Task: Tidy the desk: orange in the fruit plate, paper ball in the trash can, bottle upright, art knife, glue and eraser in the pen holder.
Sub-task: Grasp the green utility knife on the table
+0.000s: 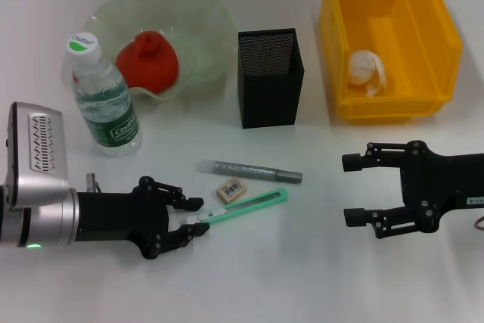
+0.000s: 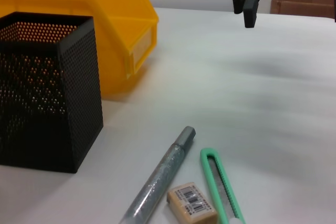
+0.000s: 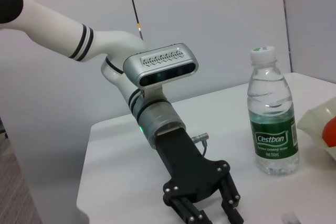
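Left pincer (image 1: 198,215) sits low over the desk (image 1: 302,277), fingers spread and released, tips straddling the near end of the green art knife (image 1: 243,206); whether either tip actually touches the handle cannot be told. The knife runs away from the left pincer toward the right pincer, slightly angled. Eraser (image 1: 231,187) lies just beyond the left pincer's tips, close beside the knife but apart from it. Silver glue stick (image 1: 249,171) lies just past the eraser, flat on the desk. Black mesh pen holder (image 1: 270,77) stands farther out from the left pincer, beyond the glue; nothing is visible inside it. Bottle (image 1: 102,96) stands upright, cap on, off the left arm's outer side, well behind the fingertips. Fruit plate (image 1: 198,32) is past the bottle, with the orange (image 1: 147,60) sitting in it. Right pincer (image 1: 354,191) hovers over bare desk well apart from the left pincer, fingers wide and released, gripping nothing, pointing at the left pincer across the gap. Yellow trash can (image 1: 393,92) is just beyond the right pincer, paper ball (image 1: 367,72) lying inside on its floor. Left wrist view: glue (image 2: 160,179), eraser (image 2: 191,203) and knife (image 2: 223,184) side by side, pen holder (image 2: 47,93) next to the trash can (image 2: 126,35).
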`<action>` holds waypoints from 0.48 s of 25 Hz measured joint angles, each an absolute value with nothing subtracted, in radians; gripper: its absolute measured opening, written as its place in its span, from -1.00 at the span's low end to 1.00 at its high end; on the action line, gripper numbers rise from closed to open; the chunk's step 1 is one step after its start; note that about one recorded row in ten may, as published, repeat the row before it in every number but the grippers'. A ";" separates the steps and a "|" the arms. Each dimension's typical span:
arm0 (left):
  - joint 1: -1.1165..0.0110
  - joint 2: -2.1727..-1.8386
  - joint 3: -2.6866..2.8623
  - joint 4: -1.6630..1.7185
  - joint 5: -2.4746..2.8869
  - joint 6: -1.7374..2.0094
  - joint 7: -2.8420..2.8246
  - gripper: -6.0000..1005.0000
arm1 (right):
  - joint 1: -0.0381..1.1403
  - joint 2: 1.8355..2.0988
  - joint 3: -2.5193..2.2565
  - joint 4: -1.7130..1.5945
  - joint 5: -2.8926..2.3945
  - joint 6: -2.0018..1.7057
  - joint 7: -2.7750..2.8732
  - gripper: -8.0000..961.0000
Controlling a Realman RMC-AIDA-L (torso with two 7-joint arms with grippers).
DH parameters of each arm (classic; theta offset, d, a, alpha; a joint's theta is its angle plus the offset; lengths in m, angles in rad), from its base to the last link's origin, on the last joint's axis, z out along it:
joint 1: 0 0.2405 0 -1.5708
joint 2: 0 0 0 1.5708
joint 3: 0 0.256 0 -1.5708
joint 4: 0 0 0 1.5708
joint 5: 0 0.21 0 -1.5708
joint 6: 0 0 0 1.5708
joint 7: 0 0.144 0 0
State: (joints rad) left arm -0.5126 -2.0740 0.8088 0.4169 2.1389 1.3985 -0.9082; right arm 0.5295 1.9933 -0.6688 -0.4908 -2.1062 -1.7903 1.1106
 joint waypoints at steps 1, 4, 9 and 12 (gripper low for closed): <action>-0.513 -2.074 0.809 0.417 2.139 1.396 -0.908 -0.27 | 0.529 1.993 -0.669 -0.491 -2.106 -1.790 1.111 0.72; -0.513 -2.074 0.809 0.416 2.139 1.391 -0.907 -0.28 | 0.529 1.994 -0.667 -0.491 -2.106 -1.790 1.111 0.72; -0.513 -2.074 0.808 0.416 2.140 1.390 -0.907 -0.30 | 0.529 1.994 -0.667 -0.491 -2.106 -1.790 1.111 0.72; -0.513 -2.074 0.808 0.416 2.142 1.386 -0.907 -0.32 | 0.528 1.994 -0.667 -0.491 -2.106 -1.790 1.111 0.72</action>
State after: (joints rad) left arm -0.5130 -2.0740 0.8083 0.4157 2.1424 1.3856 -0.9068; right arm 0.5276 1.9941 -0.6673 -0.4908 -2.1062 -1.7901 1.1106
